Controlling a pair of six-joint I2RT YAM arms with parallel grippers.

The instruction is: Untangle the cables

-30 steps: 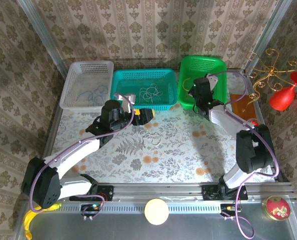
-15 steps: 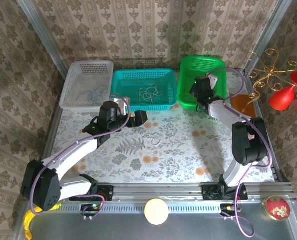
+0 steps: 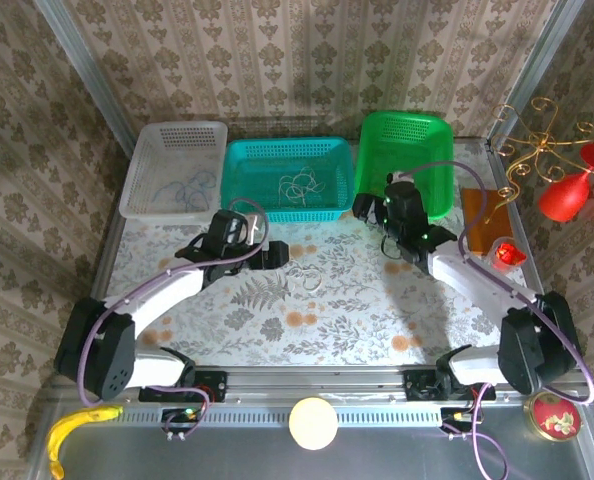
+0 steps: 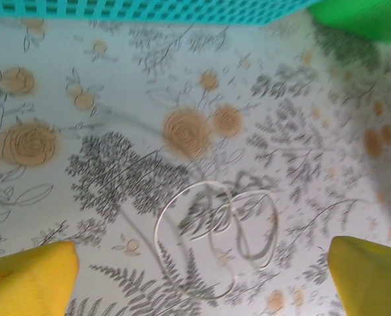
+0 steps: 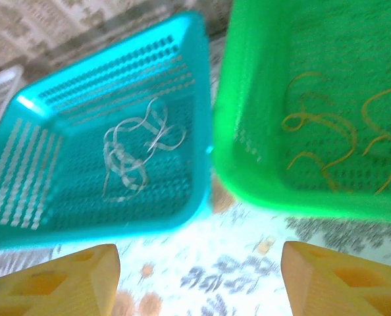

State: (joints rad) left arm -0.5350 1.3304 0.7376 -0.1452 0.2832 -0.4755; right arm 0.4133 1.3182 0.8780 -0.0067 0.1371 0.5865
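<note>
- Three baskets stand in a row at the far edge of the tabletop [image 3: 357, 320]: the teal basket [image 3: 287, 143] in the middle, a white basket [image 3: 142, 180] touching its left side and a green basket [image 3: 407, 120] just right of it.
- Whitish cables [image 3: 299, 187] lie in a loose tangle inside the teal basket, also seen from the right wrist [image 5: 133, 155].
- Blue cables [image 3: 185, 188] lie coiled in the white basket.
- Yellowish-tan cables [image 5: 320, 141] lie on the floor of the green basket.
- One whitish cable [image 3: 305, 277] lies in overlapping loops on the tabletop, in front of the teal basket [image 4: 230, 212].
- Left end effector [image 3: 277, 255] hovers in front of the teal basket, just left of that loose cable; it is released, its yellow fingers [image 4: 27, 276] spread wide and gripping nothing.
- Right end effector [image 3: 372, 210] hangs near the teal basket's front right corner, released, its fingers [image 5: 340, 280] well apart with nothing between them.
</note>
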